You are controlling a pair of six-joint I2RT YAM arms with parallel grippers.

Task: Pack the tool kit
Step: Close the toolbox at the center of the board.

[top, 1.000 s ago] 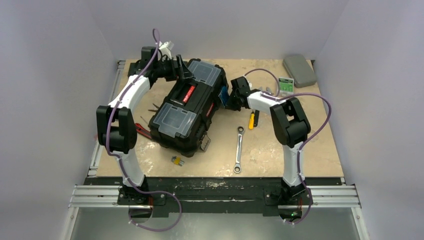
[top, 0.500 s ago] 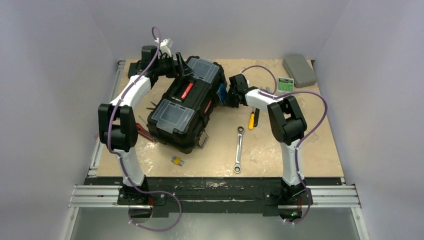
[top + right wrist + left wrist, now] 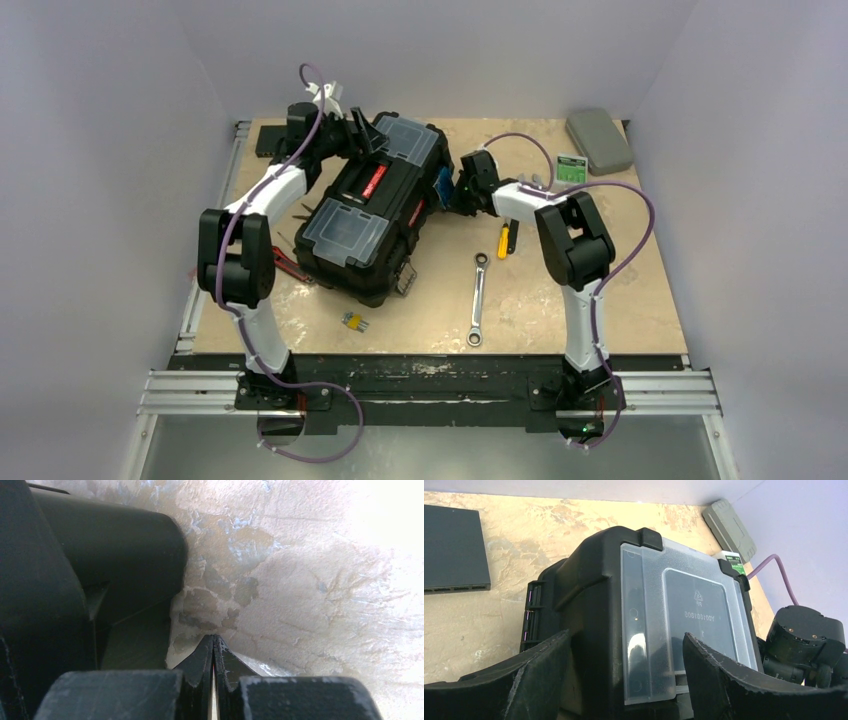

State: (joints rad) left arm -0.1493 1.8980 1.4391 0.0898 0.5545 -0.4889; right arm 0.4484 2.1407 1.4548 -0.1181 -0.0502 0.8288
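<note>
The black toolbox (image 3: 375,215) lies slantwise on the table, with a red-labelled handle (image 3: 377,185) and two clear-lidded compartments. My left gripper (image 3: 360,132) is open at the box's far end. In the left wrist view (image 3: 626,635) its jaws stand wide apart on either side of the far clear lid (image 3: 684,615). My right gripper (image 3: 455,192) is shut and empty. It sits low against the box's right side, and its tips (image 3: 214,639) are close to the tabletop beside the black wall (image 3: 75,565). A ratchet wrench (image 3: 478,298), a yellow-handled screwdriver (image 3: 504,240) and red-handled pliers (image 3: 285,262) lie loose.
A flat grey case (image 3: 599,140) sits at the back right, with a green-and-white card (image 3: 571,168) beside it. A flat black box (image 3: 268,140) lies at the back left and also shows in the left wrist view (image 3: 454,550). A small yellow part (image 3: 354,321) lies near the front.
My left arm has drawn back a little from the far wall, uncovering the flat black box. My right gripper has edged farther along the toolbox's side, and the toolbox has turned slightly.
</note>
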